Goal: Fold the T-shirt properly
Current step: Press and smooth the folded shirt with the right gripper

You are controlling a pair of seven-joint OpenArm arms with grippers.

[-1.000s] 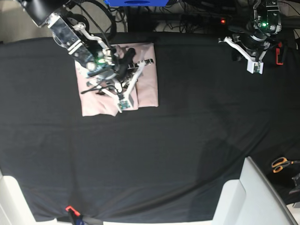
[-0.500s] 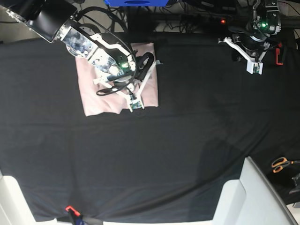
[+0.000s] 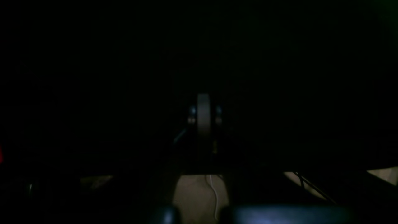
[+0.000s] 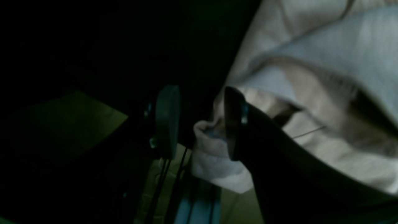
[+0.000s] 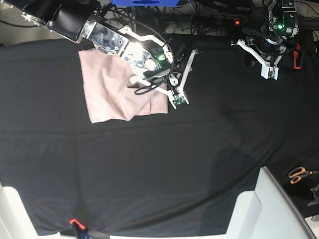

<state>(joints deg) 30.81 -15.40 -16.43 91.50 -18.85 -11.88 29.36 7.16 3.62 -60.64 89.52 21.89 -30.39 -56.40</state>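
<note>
The folded T-shirt lies on the black cloth. The right gripper stands parted, holding nothing; the left gripper is clenched, empty.

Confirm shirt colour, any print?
Pale pink T-shirt, plain, no print visible; clearest in the base view.

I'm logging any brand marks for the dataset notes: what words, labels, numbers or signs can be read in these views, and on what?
None can be read.
T-shirt: plain pink, no print or tag legible.
Right gripper: small green boards, any markings too small to read.
Left gripper: the same; its wrist view is too dark.
Blue object at the top edge: no text visible.
</note>
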